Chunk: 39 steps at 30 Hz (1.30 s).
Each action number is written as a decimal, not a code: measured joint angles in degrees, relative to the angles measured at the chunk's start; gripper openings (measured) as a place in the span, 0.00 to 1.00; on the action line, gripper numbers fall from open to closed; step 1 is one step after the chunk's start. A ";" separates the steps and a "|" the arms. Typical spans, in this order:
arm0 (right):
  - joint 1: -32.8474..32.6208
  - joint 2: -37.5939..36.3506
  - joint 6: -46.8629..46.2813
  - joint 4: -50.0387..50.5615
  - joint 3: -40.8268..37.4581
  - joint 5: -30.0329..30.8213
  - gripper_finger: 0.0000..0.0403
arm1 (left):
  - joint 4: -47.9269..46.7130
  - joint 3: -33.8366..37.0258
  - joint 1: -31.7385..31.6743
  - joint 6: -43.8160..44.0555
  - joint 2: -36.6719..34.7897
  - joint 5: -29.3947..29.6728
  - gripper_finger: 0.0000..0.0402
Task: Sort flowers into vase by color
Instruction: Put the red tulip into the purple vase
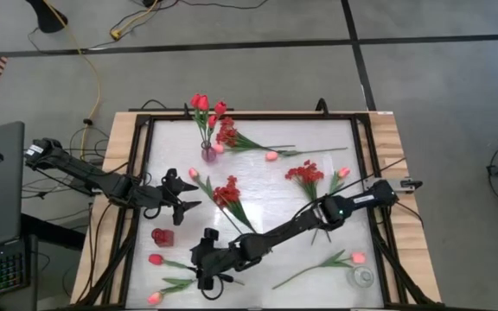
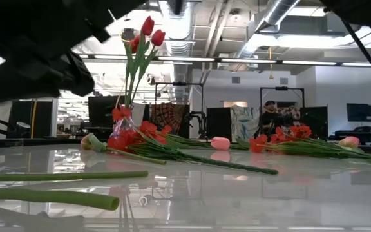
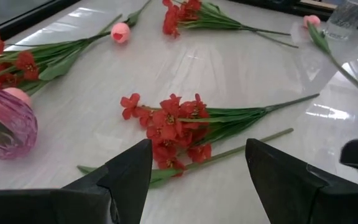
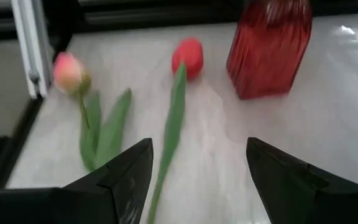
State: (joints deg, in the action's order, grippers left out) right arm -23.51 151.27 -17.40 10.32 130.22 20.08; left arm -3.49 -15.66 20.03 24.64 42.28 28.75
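Our right gripper point(image 1: 206, 275) hangs low with its jaws spread and nothing between them, and just ahead of its fingertips lie a red tulip point(image 4: 187, 57) and a pink tulip point(image 4: 68, 72), side by side with their stems running back toward the fingers. The red vase point(image 4: 270, 46) stands just beyond the red tulip and off to one side, still empty as far as we can see. Our left gripper point(image 1: 180, 192) is also released, holding nothing, with a spray point(image 3: 169, 124) of small red blossoms lying directly in front of it and the pink vase point(image 3: 5, 124), which already holds red tulips, close off to its side. The rest of the flowers are scattered about the table. The chief risk we see is on the right: the two stems lie near enough together that closing there could catch both, or the pink one instead of the red, and put the wrong colour in the red vase. A thin stem may also slip out of the fingers or swing and tip the red vase, which stands close.
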 joint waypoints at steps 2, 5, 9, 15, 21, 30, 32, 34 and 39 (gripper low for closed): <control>-0.35 0.47 -0.14 -1.98 0.12 0.00 0.71 | 0.03 0.00 -0.02 0.00 0.02 0.00 0.61; -1.32 2.11 -0.37 -6.07 0.12 0.08 0.71 | 0.47 0.00 -0.02 0.04 0.00 -0.46 0.61; -2.10 3.07 -0.85 -6.30 -0.02 2.73 0.71 | 0.48 0.00 0.00 0.15 0.00 -1.64 0.61; -2.22 2.84 -1.67 -5.52 0.09 3.95 0.71 | 0.48 0.00 -0.02 1.03 0.00 -1.90 0.61; -2.25 2.85 -2.26 -5.67 -0.49 4.08 0.71 | 0.48 0.00 0.00 1.46 0.00 -1.90 0.61; -2.40 5.87 -2.48 -8.99 -1.26 2.50 0.71 | 1.27 0.00 -0.01 1.24 0.00 -1.78 0.61; -2.46 6.19 -2.81 -9.74 -1.23 2.36 0.71 | 1.24 0.00 -0.02 1.20 0.00 -1.64 0.61; -2.44 6.26 -2.83 -9.73 -1.17 2.40 0.71 | 1.20 0.00 0.00 1.11 0.00 -1.53 0.61; -2.40 6.35 -3.43 -9.08 -1.17 2.54 0.68 | 1.22 0.00 0.00 1.07 0.00 -1.53 0.61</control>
State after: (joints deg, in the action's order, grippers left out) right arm -25.91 157.62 -20.83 1.23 129.05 22.62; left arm -2.26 -15.66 20.03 25.71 42.28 27.22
